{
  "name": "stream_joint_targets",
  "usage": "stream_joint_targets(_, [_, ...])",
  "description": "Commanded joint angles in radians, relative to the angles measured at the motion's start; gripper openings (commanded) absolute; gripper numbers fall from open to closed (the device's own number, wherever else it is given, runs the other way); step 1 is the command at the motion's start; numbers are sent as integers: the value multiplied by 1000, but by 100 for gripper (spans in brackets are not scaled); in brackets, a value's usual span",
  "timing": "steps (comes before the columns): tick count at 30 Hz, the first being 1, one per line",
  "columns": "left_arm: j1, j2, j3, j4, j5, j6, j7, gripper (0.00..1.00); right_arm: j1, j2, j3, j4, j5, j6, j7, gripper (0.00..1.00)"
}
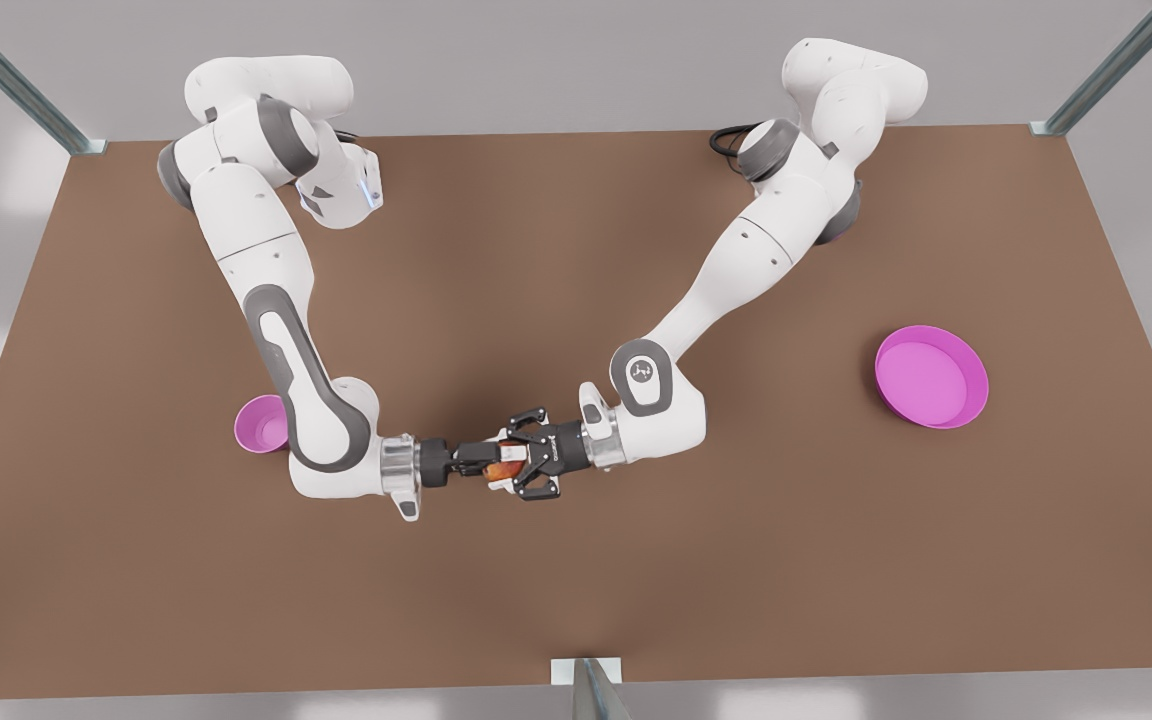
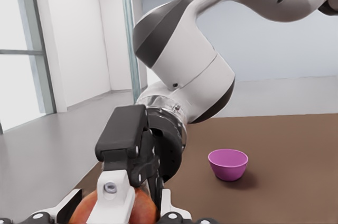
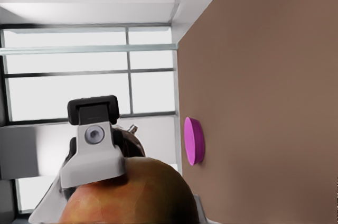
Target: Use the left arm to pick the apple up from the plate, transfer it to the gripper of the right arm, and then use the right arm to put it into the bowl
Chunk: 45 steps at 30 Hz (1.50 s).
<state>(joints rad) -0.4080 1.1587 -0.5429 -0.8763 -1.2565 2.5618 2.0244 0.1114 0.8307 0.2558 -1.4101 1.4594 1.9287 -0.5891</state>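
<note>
Front view: small red-orange apple sits mid-air above the brown table, pinched by both the open-frame left gripper and slim right gripper; left jaws should spread only once right's hold is firm

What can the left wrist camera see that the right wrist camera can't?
The left wrist view alone has the small bowl and the right arm's gripper reaching in. The right wrist view alone has the plate, seen edge-on. Both share the apple up close and the brown table.
</note>
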Motion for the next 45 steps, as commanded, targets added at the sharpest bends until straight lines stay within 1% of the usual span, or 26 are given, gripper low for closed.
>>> stream_joint_targets(1, [0, -2, -2, 0, 2, -6, 27, 100, -2, -1, 0, 0, -1, 12, -35, 69])
stream_joint_targets(8, [1, -5, -2, 0, 2, -6, 25, 100, -36, -4, -4, -9, -31, -4, -43, 69])
stream_joint_targets(10, [9, -11, 3, -3, 3, -9, 24, 100, -70, -15, -3, -18, -145, -5, -41, 69])
stream_joint_targets(12, [54, -17, 7, -16, 17, -12, 8, 99, -94, -38, -3, -50, -209, -7, -41, 69])
stream_joint_targets(13, [118, -57, 9, -93, 22, -32, -16, 98, -110, -42, -3, -52, -267, -8, -38, 69])
stream_joint_targets(14, [216, -206, 15, -309, 123, -38, -122, 96, -125, -53, -3, -55, -318, -10, -29, 69])
stream_joint_targets(15, [322, -321, 15, -458, 288, -57, -324, 96, -139, -67, -3, -55, -366, -10, -26, 69])
stream_joint_targets(16, [389, -421, 26, -538, 509, -143, -579, 99, -156, -73, -3, -53, -427, -14, -20, 69])
stream_joint_targets(18, [508, -562, 32, -529, 1009, -526, -1128, 100, -199, -104, -3, -53, -602, -33, -11, 69])
stream_joint_targets(19, [561, -619, 34, -491, 1159, -752, -1269, 100, -213, -120, -3, -52, -660, -45, -6, 69])
stream_joint_targets(20, [590, -660, 32, -436, 1273, -931, -1369, 100, -222, -143, -3, -53, -730, -53, 27, 69])
stream_joint_targets(21, [601, -694, 35, -391, 1382, -1077, -1499, 100, -243, -165, -3, -53, -803, -63, 55, 69])
stream_joint_targets(22, [601, -738, 34, -366, 1499, -1121, -1722, 100, -269, -182, -4, -53, -864, -91, 60, 69])
stream_joint_targets(24, [643, -786, 37, -365, 1500, -1160, -1852, 100, -302, -200, -6, -53, -974, -99, 60, 68])
stream_joint_targets(25, [653, -830, 56, -365, 1471, -1157, -1895, 100, -317, -213, -12, -53, -1017, -134, 67, 68])
stream_joint_targets(26, [559, -881, 224, -374, 1377, -1149, -1896, 100, -323, -223, -12, -53, -1060, -139, 69, 67])
stream_joint_targets(27, [378, -944, 483, -409, 1254, -1146, -1899, 100, -323, -249, -12, -59, -1111, -158, 121, 67])
stream_joint_targets(28, [275, -987, 589, -470, 1250, -1111, -1940, 100, -326, -274, -10, -61, -1200, -175, 153, 67])
stream_joint_targets(29, [256, -998, 595, -510, 1250, -1040, -2015, 100, -337, -286, -10, -78, -1231, -177, 156, 67])
stream_joint_targets(30, [262, -992, 593, -515, 1247, -1017, -2052, 100, -337, -301, -10, -93, -1283, -180, 204, 67])
stream_joint_targets(32, [261, -936, 593, -472, 1253, -1031, -2115, 100, -337, -328, -10, -124, -1372, -221, 310, 67])
stream_joint_targets(34, [267, -863, 593, -428, 1255, -1028, -2178, 100, -351, -332, -12, -153, -1424, -209, 330, 67])
stream_joint_targets(35, [273, -852, 595, -418, 1255, -1026, -2208, 100, -357, -332, -12, -167, -1452, -197, 333, 67])
stream_joint_targets(38, [282, -847, 593, -417, 1253, -1020, -2212, 100, -375, -331, -12, -210, -1539, -152, 345, 67])
stream_joint_targets(42, [281, -847, 593, -417, 1253, -1022, -2210, 100, -375, -309, -12, -213, -1561, -131, 382, 66])
stream_joint_targets(45, [281, -843, 593, -417, 1253, -1019, -2287, 100, -380, -283, -12, -217, -1599, -105, 410, 66])
